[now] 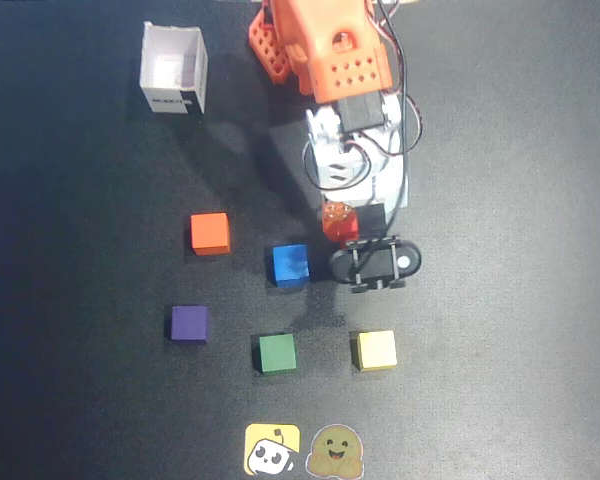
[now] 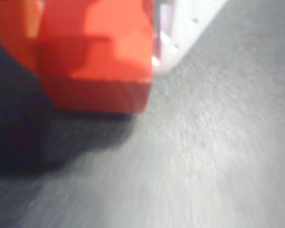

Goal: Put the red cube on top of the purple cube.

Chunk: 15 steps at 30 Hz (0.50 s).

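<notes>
The red cube (image 1: 337, 224) sits between my gripper's (image 1: 338, 218) jaws, right of the blue cube (image 1: 290, 264). In the wrist view the red cube (image 2: 97, 61) fills the upper left, blurred, with a dark shadow under it on the mat. The white jaw presses its right side and the orange jaw is at its left, so my gripper (image 2: 92, 23) is shut on it. The purple cube (image 1: 189, 324) stands alone at the lower left, well apart from the gripper. I cannot tell whether the red cube touches the mat.
An orange cube (image 1: 210, 232) is left of the blue one. A green cube (image 1: 277, 353) and a yellow cube (image 1: 377, 350) stand in the front row. A white open box (image 1: 173, 70) is at the back left. Two stickers (image 1: 300, 450) lie at the front edge.
</notes>
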{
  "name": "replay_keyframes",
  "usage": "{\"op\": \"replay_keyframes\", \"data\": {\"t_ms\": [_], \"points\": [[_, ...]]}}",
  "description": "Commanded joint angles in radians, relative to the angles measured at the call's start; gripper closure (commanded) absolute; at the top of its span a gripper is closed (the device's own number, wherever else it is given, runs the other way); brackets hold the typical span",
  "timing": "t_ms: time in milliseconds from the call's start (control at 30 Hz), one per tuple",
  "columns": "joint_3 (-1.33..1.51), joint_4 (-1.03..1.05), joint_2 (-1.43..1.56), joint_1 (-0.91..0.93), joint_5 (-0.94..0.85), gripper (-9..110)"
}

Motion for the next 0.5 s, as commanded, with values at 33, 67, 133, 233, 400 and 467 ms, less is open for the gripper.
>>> {"op": "replay_keyframes", "data": {"t_ms": [33,67,133,233,400,467], "points": [[-0.130,0.127,0.077,0.069,0.057,95],[-0.130,0.141,0.101,0.092,0.077,95],[-0.130,0.141,0.149,0.140,0.080,95],[-0.172,0.160,0.150,0.184,0.077,95],[-0.201,0.195,0.149,0.225,0.067,95],[-0.209,0.209,0.140,0.235,0.066,95]]}}
